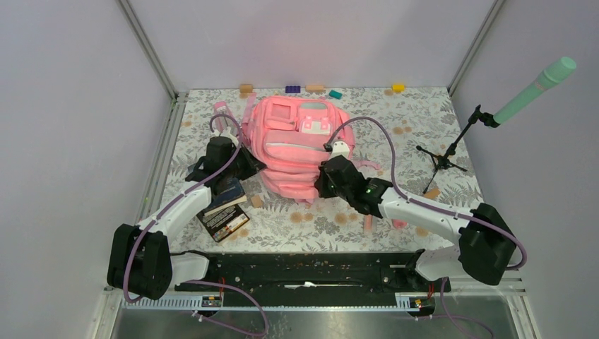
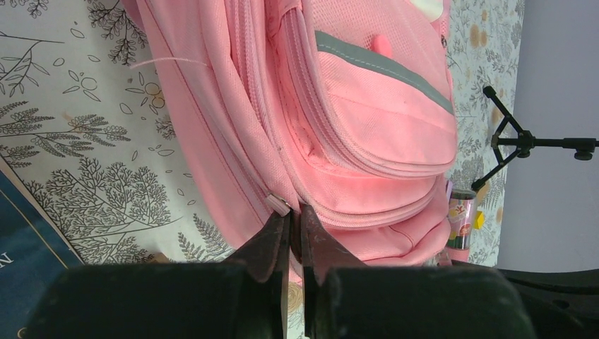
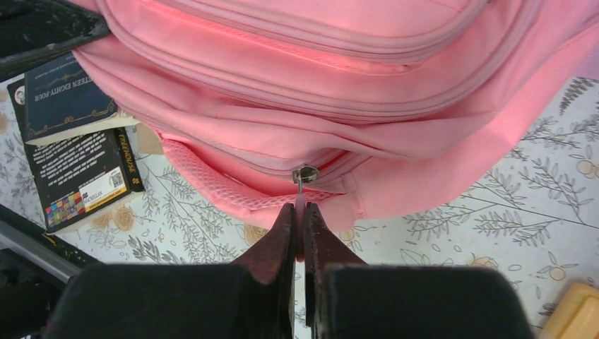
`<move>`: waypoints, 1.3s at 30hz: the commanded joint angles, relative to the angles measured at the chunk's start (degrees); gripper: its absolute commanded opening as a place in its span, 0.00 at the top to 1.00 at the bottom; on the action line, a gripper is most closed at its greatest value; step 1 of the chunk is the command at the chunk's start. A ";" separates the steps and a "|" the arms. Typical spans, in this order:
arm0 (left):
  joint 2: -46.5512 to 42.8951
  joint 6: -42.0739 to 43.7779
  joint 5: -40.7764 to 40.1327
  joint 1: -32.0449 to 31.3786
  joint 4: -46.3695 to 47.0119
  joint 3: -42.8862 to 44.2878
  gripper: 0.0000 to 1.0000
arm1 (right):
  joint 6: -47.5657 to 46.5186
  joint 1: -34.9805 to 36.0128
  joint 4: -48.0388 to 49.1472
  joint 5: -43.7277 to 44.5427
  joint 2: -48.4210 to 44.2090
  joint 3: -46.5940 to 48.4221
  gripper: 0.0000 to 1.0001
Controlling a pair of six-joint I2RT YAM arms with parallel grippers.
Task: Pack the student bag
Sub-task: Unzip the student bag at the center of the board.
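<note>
- One large soft pink fabric backpack [image 1: 300, 152], at the centre of the frame.
- Two books at left: one dark blue book [image 3: 60, 95] and one black book [image 3: 78, 176].
- Five small coloured blocks [image 1: 315, 87] along the desk's [image 1: 424, 134] upper edge.
- One black tripod stand [image 1: 443, 159], at right.

Dark blue book [image 3: 63, 99] cover — "…TEEN EIGHTY-FOUR"; black book [image 3: 78, 176] back — print illegible.

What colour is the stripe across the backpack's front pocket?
Grey stripe on the pink student bag; clearest in left wrist view.
</note>
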 commanded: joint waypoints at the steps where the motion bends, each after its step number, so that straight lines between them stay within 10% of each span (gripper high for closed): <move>1: -0.20 -0.35 0.46 -0.52 3.76 0.76 1.00 | -0.43 2.75 1.35 0.52 2.21 4.15 1.00; 39: -1.63 -6.34 0.96 -5.62 8.69 -0.33 1.00 | -6.45 1.46 -4.27 6.15 10.22 11.53 1.00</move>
